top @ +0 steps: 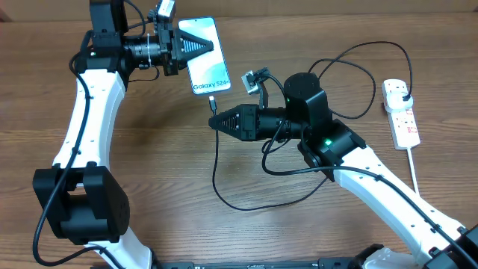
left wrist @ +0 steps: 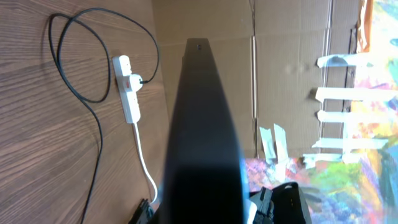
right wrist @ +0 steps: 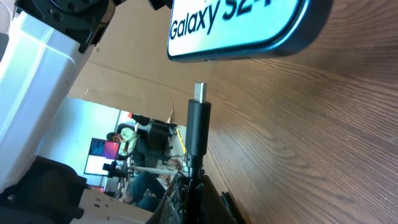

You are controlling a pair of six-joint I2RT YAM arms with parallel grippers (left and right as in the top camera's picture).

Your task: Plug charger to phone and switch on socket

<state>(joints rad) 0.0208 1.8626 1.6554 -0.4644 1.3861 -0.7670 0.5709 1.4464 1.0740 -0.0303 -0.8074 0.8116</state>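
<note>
The phone [top: 203, 54] has a teal screen with dark "Galaxy" text at its near end. My left gripper [top: 179, 46] is shut on its far end and holds it off the table; its dark edge [left wrist: 202, 137] fills the left wrist view. My right gripper [top: 221, 121] is shut on the charger's connector end [top: 212, 104]. The connector [right wrist: 199, 118] points at the phone's bottom edge [right wrist: 239, 28] with a small gap. The black cable [top: 216, 175] loops over the table to a white plug [top: 407, 99] in the white socket [top: 401, 113], which also shows in the left wrist view [left wrist: 127, 87].
The socket's thick white cord [top: 415, 173] runs toward the table's front right. Slack black cable [top: 351, 75] loops behind my right arm. A cardboard wall [left wrist: 273, 68] stands past the table's edge.
</note>
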